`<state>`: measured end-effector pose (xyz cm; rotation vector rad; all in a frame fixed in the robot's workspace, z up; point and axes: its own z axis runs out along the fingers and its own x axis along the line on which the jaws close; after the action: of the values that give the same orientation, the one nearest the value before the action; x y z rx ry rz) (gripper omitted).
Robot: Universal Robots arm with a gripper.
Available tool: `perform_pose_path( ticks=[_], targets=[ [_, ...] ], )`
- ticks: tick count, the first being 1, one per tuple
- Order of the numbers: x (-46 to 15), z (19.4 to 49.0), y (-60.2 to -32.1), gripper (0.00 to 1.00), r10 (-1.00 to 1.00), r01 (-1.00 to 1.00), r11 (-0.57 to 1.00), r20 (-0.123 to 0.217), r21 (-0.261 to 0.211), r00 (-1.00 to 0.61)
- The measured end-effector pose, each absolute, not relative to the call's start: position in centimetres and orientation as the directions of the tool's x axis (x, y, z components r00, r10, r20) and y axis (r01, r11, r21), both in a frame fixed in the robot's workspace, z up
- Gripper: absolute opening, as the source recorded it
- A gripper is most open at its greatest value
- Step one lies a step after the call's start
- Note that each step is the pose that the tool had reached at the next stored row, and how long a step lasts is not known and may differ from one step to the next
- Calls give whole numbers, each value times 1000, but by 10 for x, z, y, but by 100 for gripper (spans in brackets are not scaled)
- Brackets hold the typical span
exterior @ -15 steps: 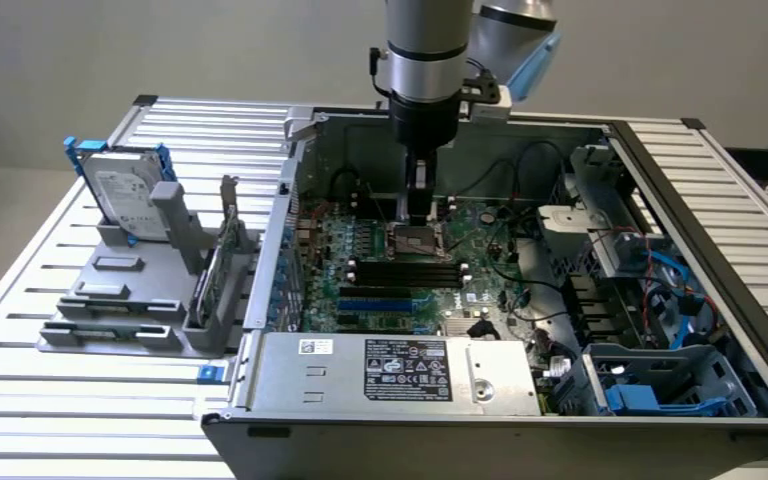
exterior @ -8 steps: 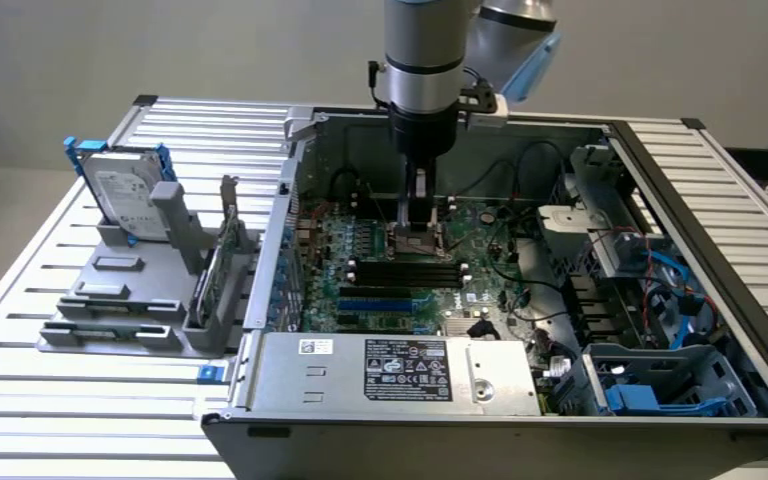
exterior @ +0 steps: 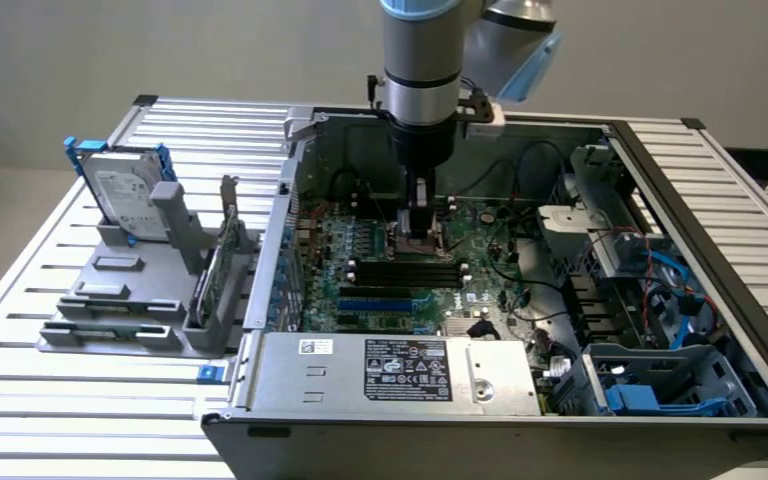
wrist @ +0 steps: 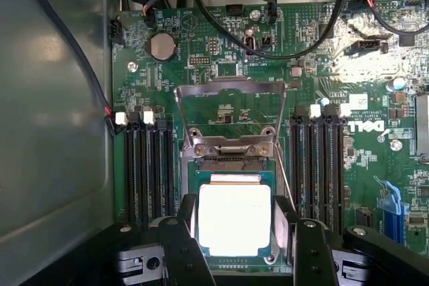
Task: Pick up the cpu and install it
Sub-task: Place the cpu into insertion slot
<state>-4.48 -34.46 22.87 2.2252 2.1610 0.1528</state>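
The cpu (wrist: 234, 218), a small square chip with a bright silver top, lies flat between my two black fingers (wrist: 190, 232), level with the open socket (wrist: 231, 157) on the green motherboard. My gripper (wrist: 236, 229) is opening around the cpu, one finger beside each of two opposite edges. The socket's metal load plate (wrist: 231, 87) is swung up and open behind the chip. In the exterior view my gripper (exterior: 419, 232) reaches straight down into the open computer case (exterior: 277, 250), low over the middle of the board.
Black memory slots (wrist: 144, 172) flank the socket on both sides. Black cables (wrist: 221, 25) cross the board beyond the socket. A labelled hard drive with a blue bracket (exterior: 128, 190) stands in a grey fixture at the exterior view's left. The power supply (exterior: 398, 372) fills the case's near edge.
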Motion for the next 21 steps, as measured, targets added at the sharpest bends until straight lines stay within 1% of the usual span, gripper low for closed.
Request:
perform_pose_path(
  ticks=[5, 15, 21],
  targets=[
    [-45, 225, -345, 55, 999, 996, -7, 45, 94, 3],
    [-45, 214, -345, 55, 999, 996, -6, 45, 94, 2],
    [-45, 212, -345, 55, 999, 996, -6, 44, 94, 2]
  ],
)
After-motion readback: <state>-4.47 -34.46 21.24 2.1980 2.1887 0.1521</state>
